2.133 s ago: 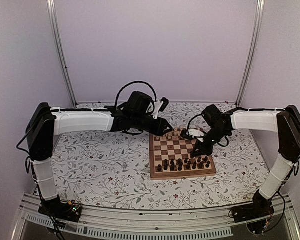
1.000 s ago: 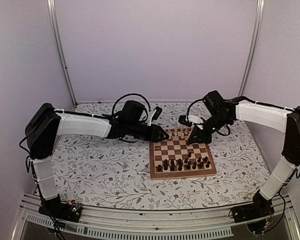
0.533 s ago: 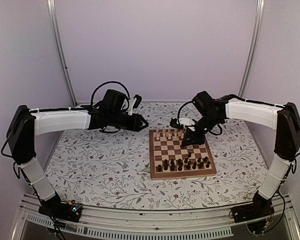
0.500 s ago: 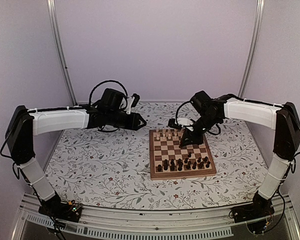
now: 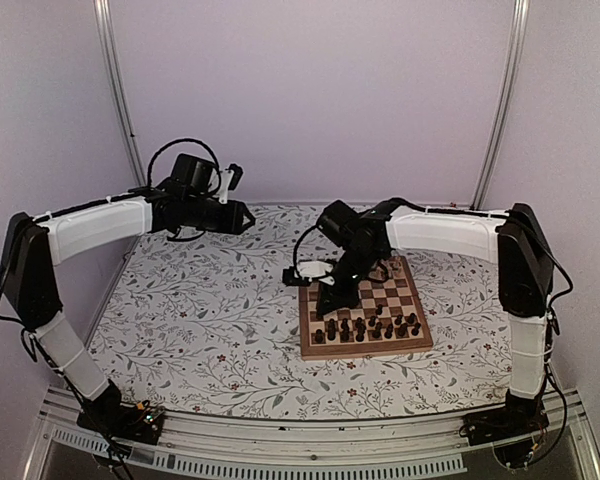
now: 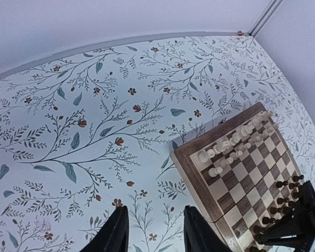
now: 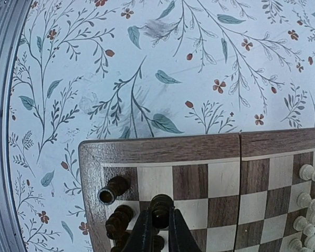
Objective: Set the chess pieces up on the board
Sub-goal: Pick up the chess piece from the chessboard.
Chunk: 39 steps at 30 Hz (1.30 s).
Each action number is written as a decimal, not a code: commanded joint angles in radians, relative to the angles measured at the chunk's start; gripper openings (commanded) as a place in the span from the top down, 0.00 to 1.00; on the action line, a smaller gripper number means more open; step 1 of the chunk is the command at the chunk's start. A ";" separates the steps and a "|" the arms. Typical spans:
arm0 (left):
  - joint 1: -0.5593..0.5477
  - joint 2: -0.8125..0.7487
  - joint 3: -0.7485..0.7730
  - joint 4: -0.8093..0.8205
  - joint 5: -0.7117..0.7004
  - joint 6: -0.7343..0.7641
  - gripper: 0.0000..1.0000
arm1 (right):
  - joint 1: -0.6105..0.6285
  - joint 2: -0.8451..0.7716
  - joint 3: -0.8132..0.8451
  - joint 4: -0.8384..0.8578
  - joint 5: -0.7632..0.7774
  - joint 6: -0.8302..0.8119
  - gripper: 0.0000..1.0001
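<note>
The board point(image 5: 412, 298) lies right of the table's middle, with dark chess pieces point(image 5: 370, 327) along its near rows. My right gripper point(image 5: 330, 300) reaches over the board's left side. In the right wrist view it point(image 7: 160, 214) is shut on a dark piece point(image 7: 161, 201) above the squares near a board corner. A dark rook point(image 7: 113, 190) stands in that corner and another dark piece point(image 7: 118, 219) beside it. Pale pieces point(image 6: 232, 152) line the board's far rows. My left gripper point(image 5: 242, 215) hangs open at the back left, over the cloth point(image 6: 121, 136), holding nothing.
A floral tablecloth point(image 5: 200, 320) covers the table. Purple walls and two metal posts point(image 5: 120, 100) close in the back and sides. The right arm's white link point(image 5: 445, 228) lies mostly right of the board, behind its far-right corner. The board's wooden border point(image 7: 163, 148) runs just ahead of the held piece.
My left arm has drawn back from the board's far-left corner toward the back left. My right gripper, still shut, has swung from the board's far right across to its left side.
</note>
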 commanded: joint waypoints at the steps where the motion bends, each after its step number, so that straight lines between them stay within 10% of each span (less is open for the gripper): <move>1: 0.062 -0.043 -0.055 0.018 0.028 0.016 0.62 | 0.043 0.058 0.045 -0.049 0.038 0.016 0.91; 39: 0.080 -0.021 -0.066 0.037 0.123 -0.009 0.61 | -0.038 -0.063 0.016 -0.006 0.100 0.073 0.64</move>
